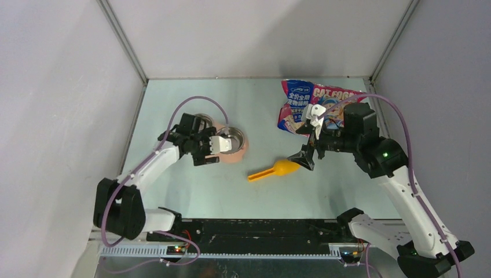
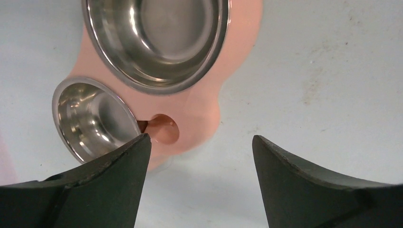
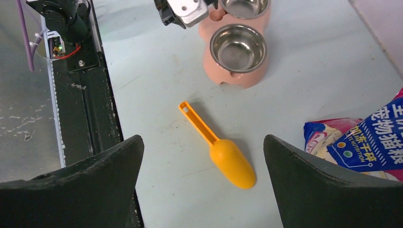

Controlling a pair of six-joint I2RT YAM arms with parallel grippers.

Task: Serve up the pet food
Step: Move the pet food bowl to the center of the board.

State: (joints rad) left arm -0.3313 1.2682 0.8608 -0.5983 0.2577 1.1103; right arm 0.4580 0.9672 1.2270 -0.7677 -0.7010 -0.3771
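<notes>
Right wrist: food bag [image 3: 368, 145] partly off-frame

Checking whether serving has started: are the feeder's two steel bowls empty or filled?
Empty. The nearer bowl and the farther bowl of the pink feeder show only bare shiny steel, with nothing inside where visible.

High rear overview; two downward wrist views, pink feeder [image 3: 237, 80] in both.

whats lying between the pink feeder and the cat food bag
The orange scoop lies between the pink feeder and the cat food bag, clearest in the top view.
</notes>
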